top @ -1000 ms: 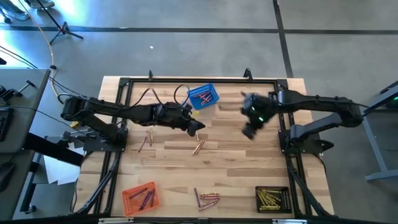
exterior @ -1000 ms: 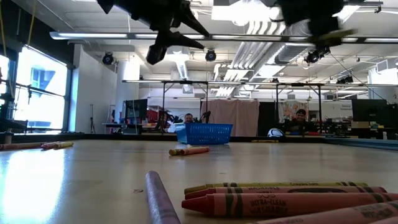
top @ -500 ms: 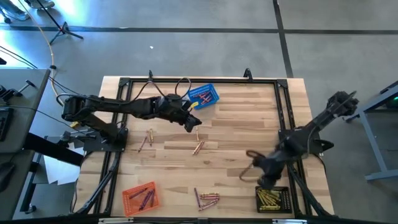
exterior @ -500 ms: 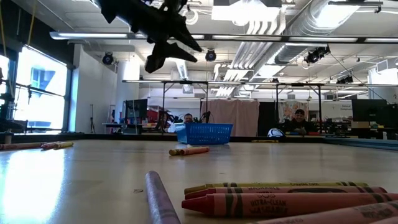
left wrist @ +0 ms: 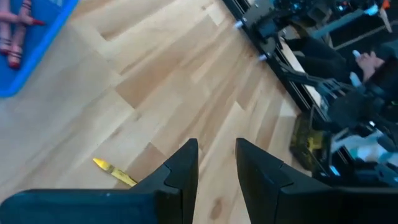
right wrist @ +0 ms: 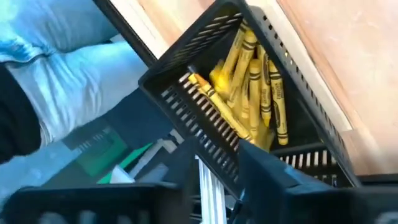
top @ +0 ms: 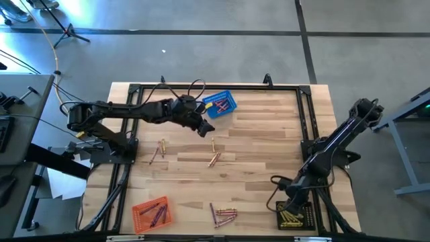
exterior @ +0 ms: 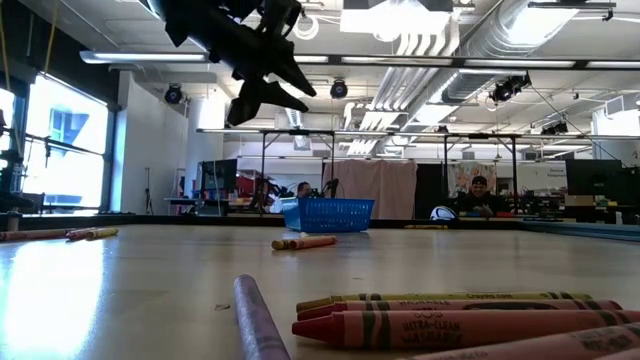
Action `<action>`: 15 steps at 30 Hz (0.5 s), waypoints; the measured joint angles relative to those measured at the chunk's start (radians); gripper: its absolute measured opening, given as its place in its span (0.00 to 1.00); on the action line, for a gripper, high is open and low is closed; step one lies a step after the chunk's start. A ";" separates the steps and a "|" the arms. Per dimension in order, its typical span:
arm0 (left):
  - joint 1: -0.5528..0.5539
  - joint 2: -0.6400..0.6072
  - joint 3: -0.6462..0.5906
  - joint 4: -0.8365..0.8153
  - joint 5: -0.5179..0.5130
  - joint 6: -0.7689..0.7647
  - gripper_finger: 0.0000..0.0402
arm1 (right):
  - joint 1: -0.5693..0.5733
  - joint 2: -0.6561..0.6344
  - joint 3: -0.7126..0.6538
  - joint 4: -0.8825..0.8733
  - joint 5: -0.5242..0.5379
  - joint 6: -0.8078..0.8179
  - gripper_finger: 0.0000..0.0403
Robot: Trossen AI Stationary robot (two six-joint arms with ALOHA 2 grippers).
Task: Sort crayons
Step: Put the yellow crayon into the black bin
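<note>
Crayons lie loose on the wooden table: a yellow one [top: 213,145] [left wrist: 115,173], orange ones [top: 214,160], a few at the left [top: 158,151], and a group at the near edge [top: 225,215] [exterior: 450,320]. My left gripper [top: 204,129] [left wrist: 216,171] hovers open above the table, just beyond the yellow crayon and near the blue basket [top: 220,105], with nothing between its fingers. My right gripper [top: 287,208] [right wrist: 214,183] stands open over the black basket [top: 295,215] of yellow crayons [right wrist: 255,93], slanting down.
An orange basket [top: 152,212] with purple crayons stands at the near left. The blue basket [left wrist: 25,50] holds red crayons. A black frame [top: 134,134] runs around the table's sides. A person's leg in blue [right wrist: 68,74] shows beside the black basket.
My right gripper has swung from the table's far middle, beside the blue basket, toward the near right corner and down over the black basket, tipping downward. My left gripper has drawn back a little toward the far left, uncovering the yellow crayon.
</note>
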 joint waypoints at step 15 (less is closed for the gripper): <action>-0.011 -0.004 0.000 -0.294 0.137 0.082 0.23 | -0.191 0.000 0.070 -0.033 -0.012 -0.413 0.41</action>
